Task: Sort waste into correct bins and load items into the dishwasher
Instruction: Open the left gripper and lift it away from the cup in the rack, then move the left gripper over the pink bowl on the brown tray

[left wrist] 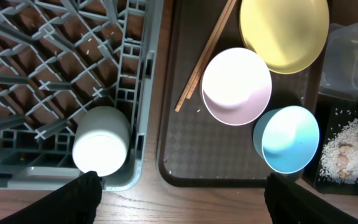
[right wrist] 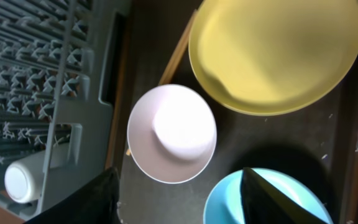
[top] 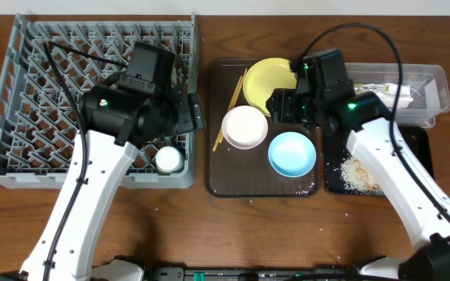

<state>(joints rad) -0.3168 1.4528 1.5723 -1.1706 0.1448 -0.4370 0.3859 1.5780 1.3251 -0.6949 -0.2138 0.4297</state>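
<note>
The grey dish rack (top: 22, 94) stands at the left, with the small white cup (top: 168, 159) standing upside down in its near right corner. The yellow plate (top: 268, 78), white bowl (top: 244, 127), light-blue bowl (top: 292, 153) and chopsticks (top: 230, 109) sit on the dark-brown tray (top: 225, 183). My left gripper (left wrist: 185, 199) is open and empty over the rack's right edge, above the cup (left wrist: 101, 146). My right gripper (right wrist: 176, 199) is open and empty above the edge of the yellow plate.
The clear tub (top: 436, 82) at the back right holds crumpled wrappers (top: 381, 90). The black tray (top: 420, 144) in front of it holds rice scraps (top: 359, 173). Bare wooden table (top: 233, 234) runs along the front.
</note>
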